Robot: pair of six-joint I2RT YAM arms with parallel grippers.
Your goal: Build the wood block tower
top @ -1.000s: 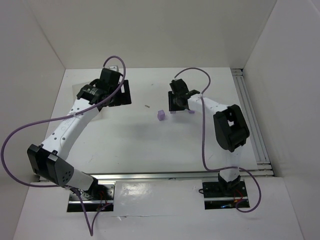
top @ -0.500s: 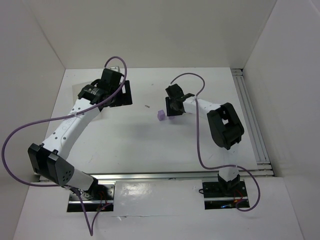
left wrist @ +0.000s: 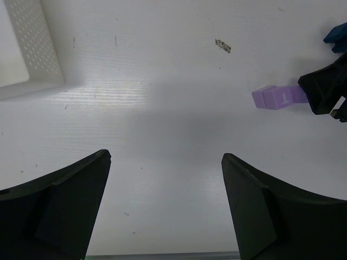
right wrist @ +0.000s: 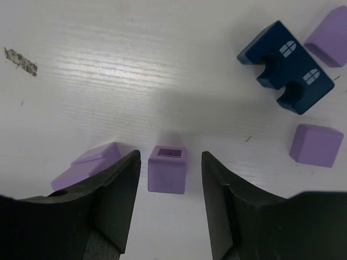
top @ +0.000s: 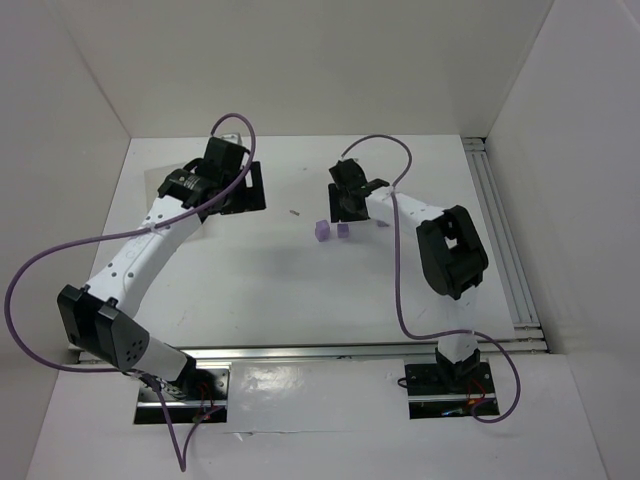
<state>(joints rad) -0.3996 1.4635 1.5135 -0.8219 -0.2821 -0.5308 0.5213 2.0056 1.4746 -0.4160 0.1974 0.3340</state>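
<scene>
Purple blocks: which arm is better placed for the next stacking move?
Right. The right gripper straddles a purple block, other blocks close by; the left gripper hangs open, well away.

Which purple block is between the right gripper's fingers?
The block with the dark window mark, untouched between the fingers of the right gripper; the others lie outside.

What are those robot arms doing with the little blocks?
The right gripper hangs over a purple block on the table, its jaws apart and not touching it. Another purple block sits right beside it. A dark blue block and two more purple ones lie nearby. The left gripper waits open, holding nothing. No blocks are stacked yet.
</scene>
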